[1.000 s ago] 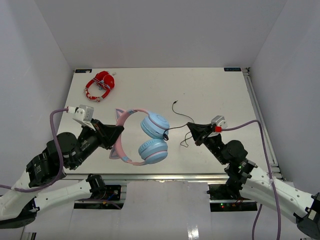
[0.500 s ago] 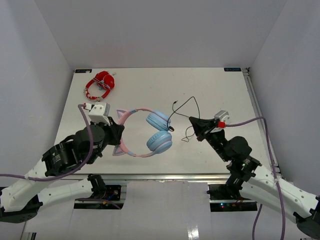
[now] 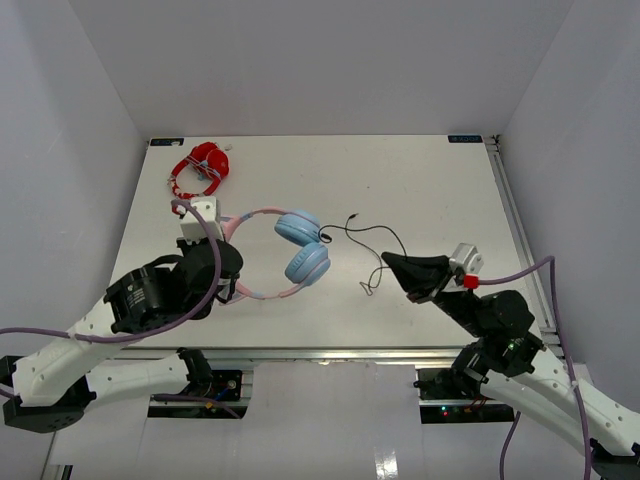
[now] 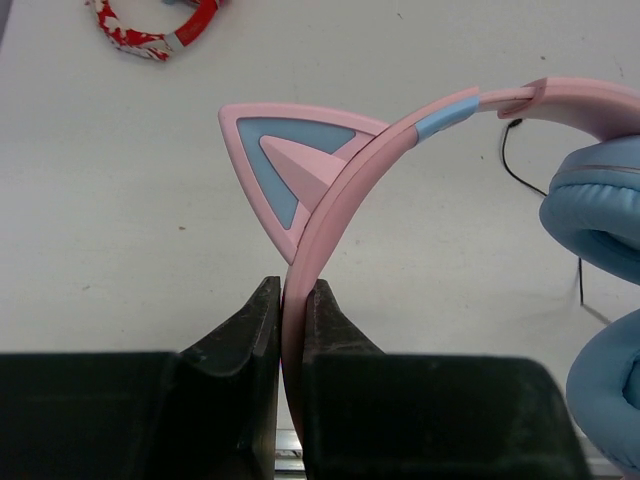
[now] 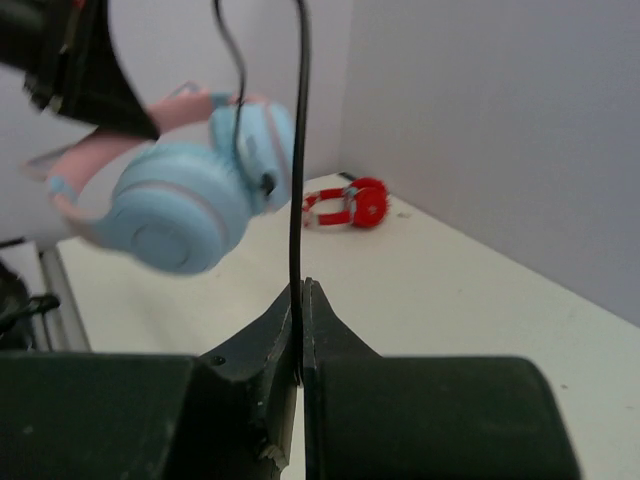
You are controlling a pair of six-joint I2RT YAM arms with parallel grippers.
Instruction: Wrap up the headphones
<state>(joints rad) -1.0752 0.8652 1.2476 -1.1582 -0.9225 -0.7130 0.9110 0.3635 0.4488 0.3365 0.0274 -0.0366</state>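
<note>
1. Starting at the table's (image 3: 430, 170) near edge, left half: left gripper (image 4: 292, 292) has its jaws pressed together on the pink band of the headphones (image 3: 307, 264), just below one cat ear (image 4: 280, 160).
2. Right half: right gripper (image 5: 300, 290) is held high, well in from the table edge. Its jaws are closed on the thin black cable (image 5: 298, 150), which rises straight up out of the pinch in the right wrist view.
3. Headphones sit left of the table's centre. The band arcs from the left gripper toward the far side, and the two light blue ear cups (image 3: 296, 228) hang on its table-centre side. In the right wrist view the cups show against the wall, so they appear lifted off the tabletop.
4. Table centre: the cable leaves the cups and runs in slack loops toward the right gripper. One loose end (image 3: 352, 215) lies on the far side of the loops. Whether the loops touch the surface, cannot tell.
5. Right half of the table beyond the cable: bare white surface out to the right edge rail (image 3: 510, 220) and the far edge.
6. Far-left corner of the table: red-and-white headphones (image 3: 200, 170), close to the left edge and well apart from both grippers.
7. Walls stand right at the table's left, right and far edges.
</note>
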